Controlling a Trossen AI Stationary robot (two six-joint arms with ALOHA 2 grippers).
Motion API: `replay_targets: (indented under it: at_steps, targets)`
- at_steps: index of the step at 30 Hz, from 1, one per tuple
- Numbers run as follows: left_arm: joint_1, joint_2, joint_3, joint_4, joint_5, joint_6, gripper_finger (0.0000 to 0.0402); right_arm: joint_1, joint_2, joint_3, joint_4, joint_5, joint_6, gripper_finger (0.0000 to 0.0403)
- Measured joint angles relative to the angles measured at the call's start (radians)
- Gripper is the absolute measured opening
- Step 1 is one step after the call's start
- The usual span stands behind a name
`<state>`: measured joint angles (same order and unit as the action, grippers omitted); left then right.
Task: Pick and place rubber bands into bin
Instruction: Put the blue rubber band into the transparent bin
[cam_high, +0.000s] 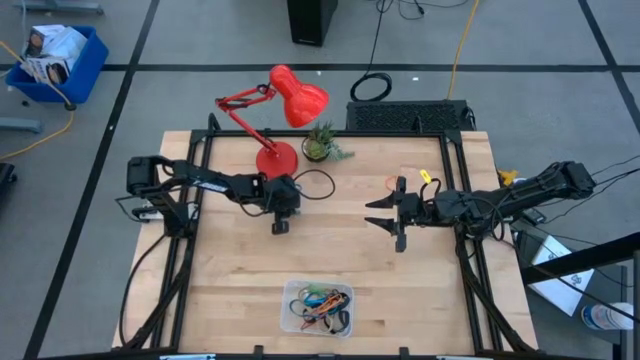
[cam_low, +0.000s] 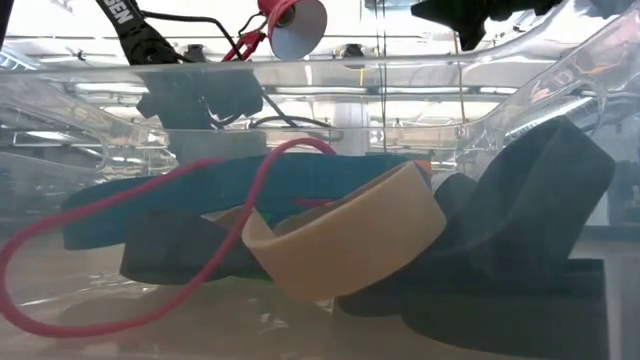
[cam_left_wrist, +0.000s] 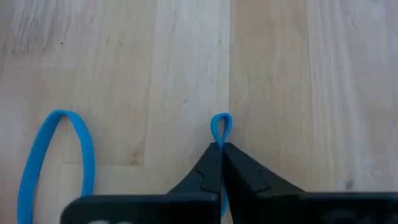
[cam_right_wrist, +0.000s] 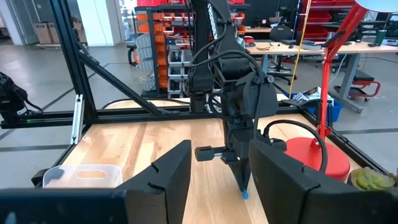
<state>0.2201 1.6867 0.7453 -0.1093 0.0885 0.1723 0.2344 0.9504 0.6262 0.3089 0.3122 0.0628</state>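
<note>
My left gripper (cam_left_wrist: 220, 147) points steeply down at the table's middle, shut on a thin blue rubber band (cam_left_wrist: 221, 126). A second blue loop (cam_left_wrist: 57, 155) lies flat on the wood beside it; I cannot tell if it is the same band. The clear bin (cam_high: 291, 300) stands near the table's front edge and holds several rubber bands, among them a wide tan one (cam_low: 350, 235), a thin red one (cam_low: 120, 215), and blue and black ones. My right gripper (cam_high: 384, 213) hangs open above the table's right half, level, with nothing between its fingers. My left gripper pinches the blue rubber band between its two fingertips, and a small loop of it (cam_left_wrist: 221, 119) sticks out past the tips. The fingers come from above, slanting down. The loop lies on the wood; the rest of the band is hidden under the gripper.
A red desk lamp (cam_high: 285, 100) and a small potted plant (cam_high: 322, 145) stand at the far edge. My left gripper's black cable arches in the air by the lamp's base. An orange band (cam_high: 392, 183) lies far right. Bare wood stretches between my left gripper and the bin.
</note>
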Motion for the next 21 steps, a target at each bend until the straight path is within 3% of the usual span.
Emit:
replay_targets:
  at_steps: [13,21]
  targets:
    - [-0.017,-0.025,-0.003,0.006,-0.01,-0.055,0.0009,0.001,0.0,0.0,-0.009,0.0,0.0,0.0155]
    - [-0.037,-0.218,-0.003,-0.015,-0.003,-0.076,0.0007,0.001,0.0,0.0,-0.008,0.0,0.0,0.0155]
